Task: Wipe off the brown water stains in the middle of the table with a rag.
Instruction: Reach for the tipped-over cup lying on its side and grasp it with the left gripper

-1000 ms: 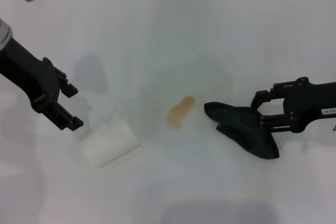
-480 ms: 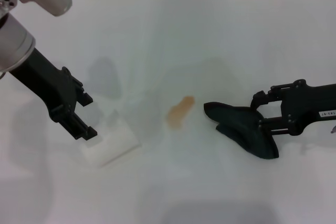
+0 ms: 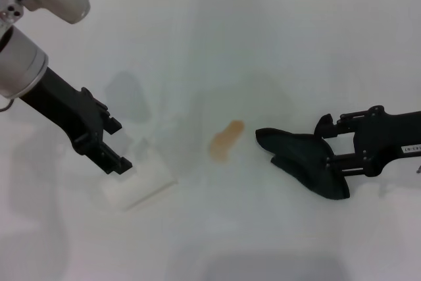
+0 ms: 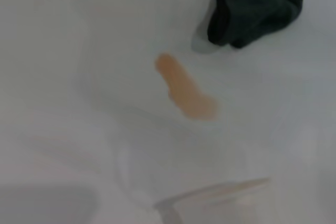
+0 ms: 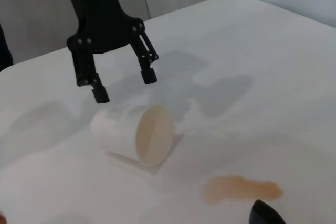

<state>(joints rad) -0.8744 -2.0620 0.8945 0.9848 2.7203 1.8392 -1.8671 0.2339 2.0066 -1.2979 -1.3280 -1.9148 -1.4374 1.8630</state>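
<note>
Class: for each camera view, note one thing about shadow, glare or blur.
Head view: soft grey shadows fall on the glossy table beside the left gripper. Left wrist view: the brown water stains and rag look blurred. Right wrist view: the fallen cup is sharp, with arm shadows behind it.

The table (image 3: 263, 44) is a plain glossy white, with a pale orange-brown stain (image 3: 227, 140) at the centre of the frame. At right lies a dark green-black rag (image 3: 306, 166); at lower left a whitish, translucent cup (image 3: 138, 182), brownish inside. Both grippers are black.
</note>
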